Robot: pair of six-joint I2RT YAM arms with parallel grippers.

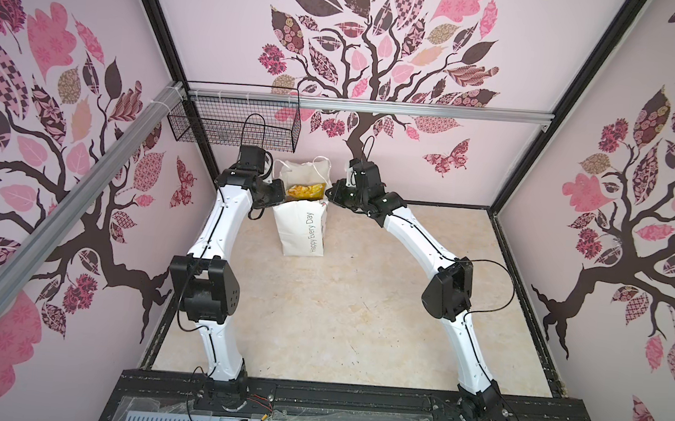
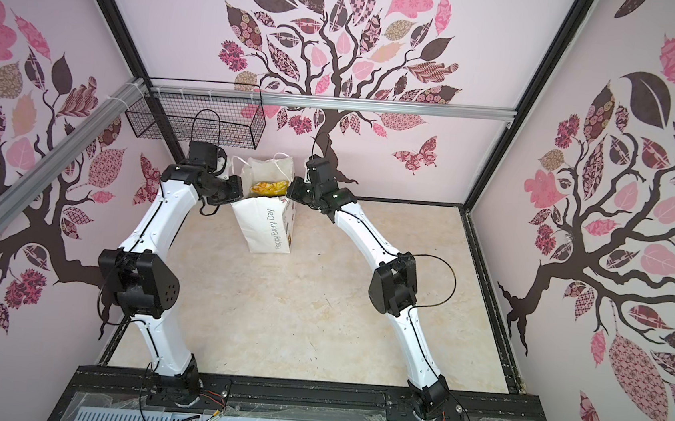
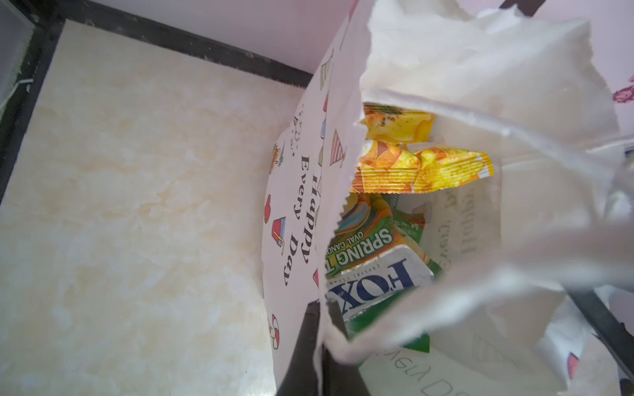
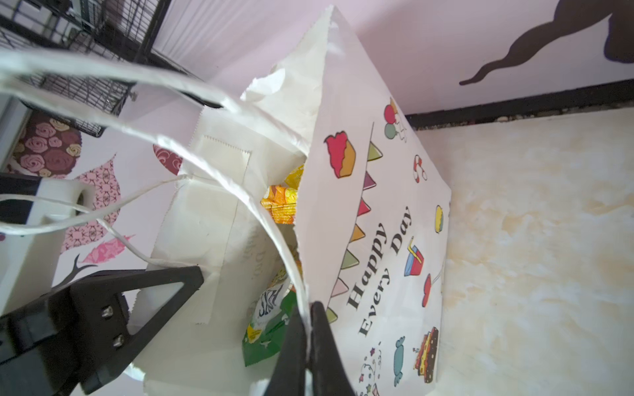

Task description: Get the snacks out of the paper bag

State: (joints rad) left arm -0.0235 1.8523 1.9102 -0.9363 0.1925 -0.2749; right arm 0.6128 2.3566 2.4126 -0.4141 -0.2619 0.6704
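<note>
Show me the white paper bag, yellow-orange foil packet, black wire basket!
white paper bag (image 1: 299,233): in a top view, lettered front.
yellow-orange foil packet (image 3: 422,169): left wrist view, crinkled middle.
black wire basket (image 1: 217,130): in a top view, front mesh.

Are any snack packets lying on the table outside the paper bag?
No: in a top view the only snacks showing sit inside the upright paper bag, none on the table.

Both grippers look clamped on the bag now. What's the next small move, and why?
Probably ease the left gripper and right gripper apart slightly: each is shut on an opposite rim of the paper bag, and the snacks lie inside its narrow mouth.
</note>
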